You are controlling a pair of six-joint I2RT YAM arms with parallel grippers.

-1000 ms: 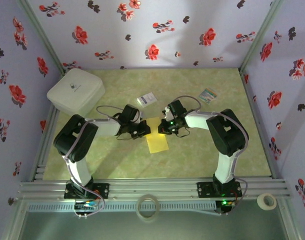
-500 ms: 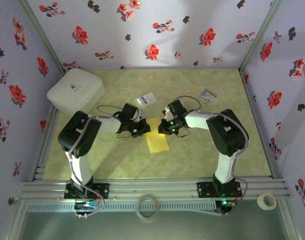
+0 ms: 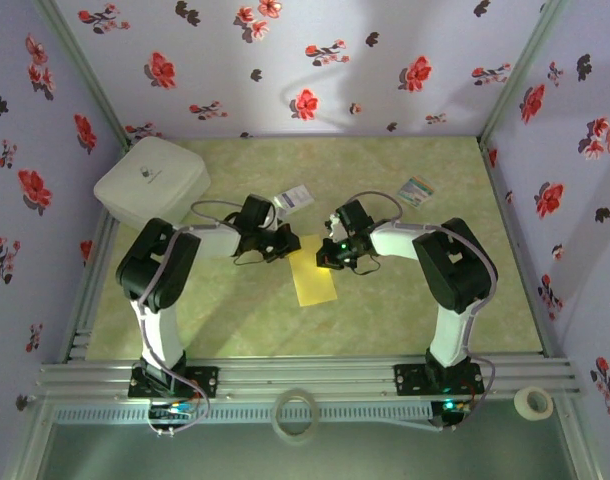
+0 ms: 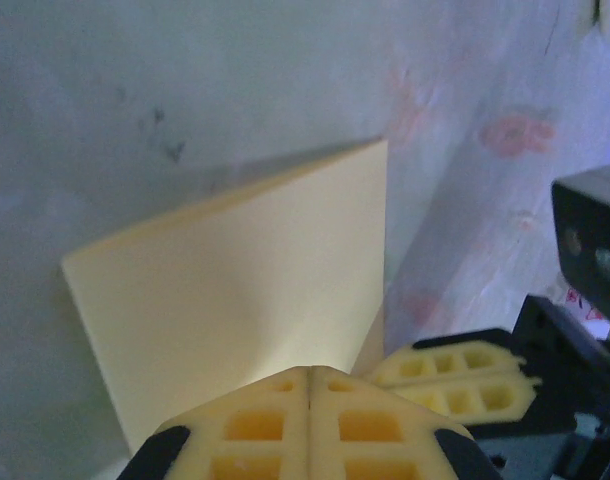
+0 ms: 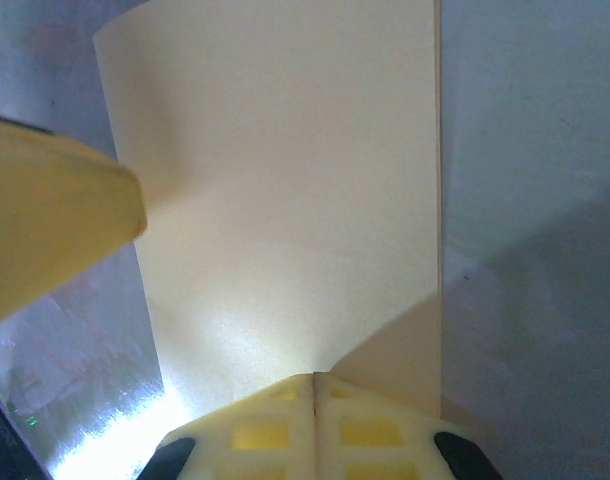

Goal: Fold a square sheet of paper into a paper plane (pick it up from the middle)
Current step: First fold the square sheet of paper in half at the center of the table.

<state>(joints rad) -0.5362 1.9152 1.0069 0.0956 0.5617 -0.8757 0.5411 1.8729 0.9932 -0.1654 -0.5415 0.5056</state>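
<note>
- The left gripper (image 4: 310, 388) has its yellow gridded fingers pressed together on one edge of the sheet of thin yellow-tan paper (image 4: 235, 290), and it slides along that edge without gripping it.
- The right gripper (image 5: 313, 390) is also closed, pressing the sheet down on the bench beside a shadow.
- The sheet lies between the two arms, in the middle of the pale green marbled bench (image 3: 415, 300). It is partly lifted and looks like a narrow rectangle from above.
- I judge that a fold is in progress. The right gripper should hold the folded sheet still while the left one moves along to press the crease.
- The paper is matte, smooth and limp. It bends in a soft curve and may slip or tear under uneven pull.
</note>
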